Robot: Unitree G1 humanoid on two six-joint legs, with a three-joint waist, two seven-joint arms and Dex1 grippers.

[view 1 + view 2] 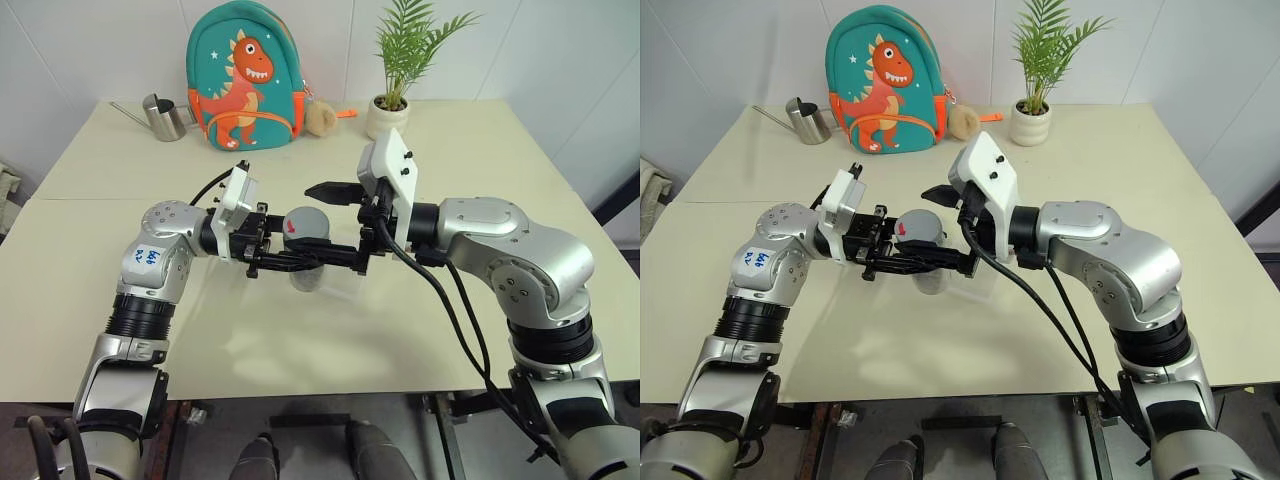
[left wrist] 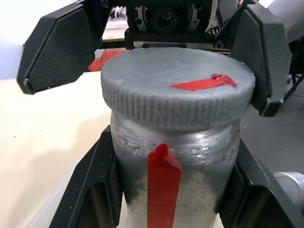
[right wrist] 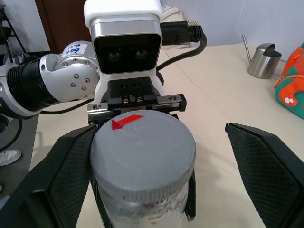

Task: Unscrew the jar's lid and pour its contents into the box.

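A: Status of the jar [image 2: 175,156]?
B: Upright, clamped in the left gripper [image 1: 300,262] above the table [image 1: 480,160], near its front edge.
A: And the lid [image 3: 142,154]?
B: Still seated. The right gripper [image 3: 156,175] straddles it, fingers spread, apart from its rim. Closing inward should come next.

Bright, even overhead light; soft shadows on the table [image 1: 330,340]; wrist views slightly soft close up.
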